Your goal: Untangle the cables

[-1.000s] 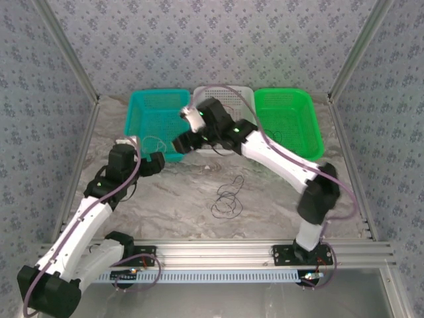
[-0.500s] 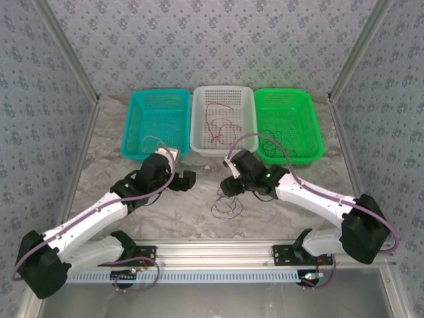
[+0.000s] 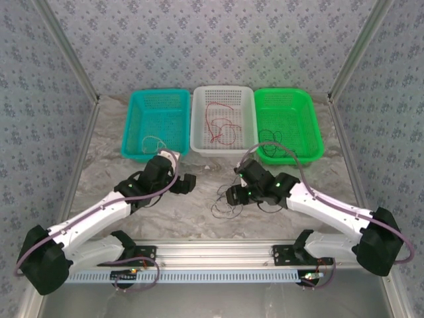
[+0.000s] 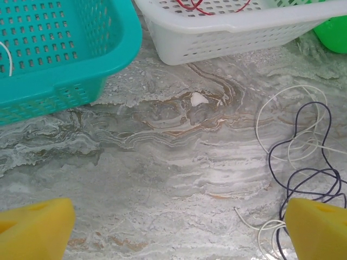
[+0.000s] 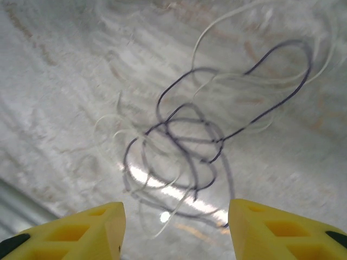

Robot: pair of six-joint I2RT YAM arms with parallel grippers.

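Three baskets (image 3: 223, 90), two tangled cables (image 3: 227, 204) — one dark, one white

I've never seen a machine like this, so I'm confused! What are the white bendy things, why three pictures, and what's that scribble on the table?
Those are two robot arms, the left arm and the right arm. One picture looks down from above. The other two come from cameras on the wrists, so the yellow wedges are each arm's own fingers: the left end effector and the right end effector. Both are open and hold nothing. The scribble is a tangle of cables, one dark and one white, lying on the table. Behind it stand a teal basket, a white basket with a red cable, and a green basket.
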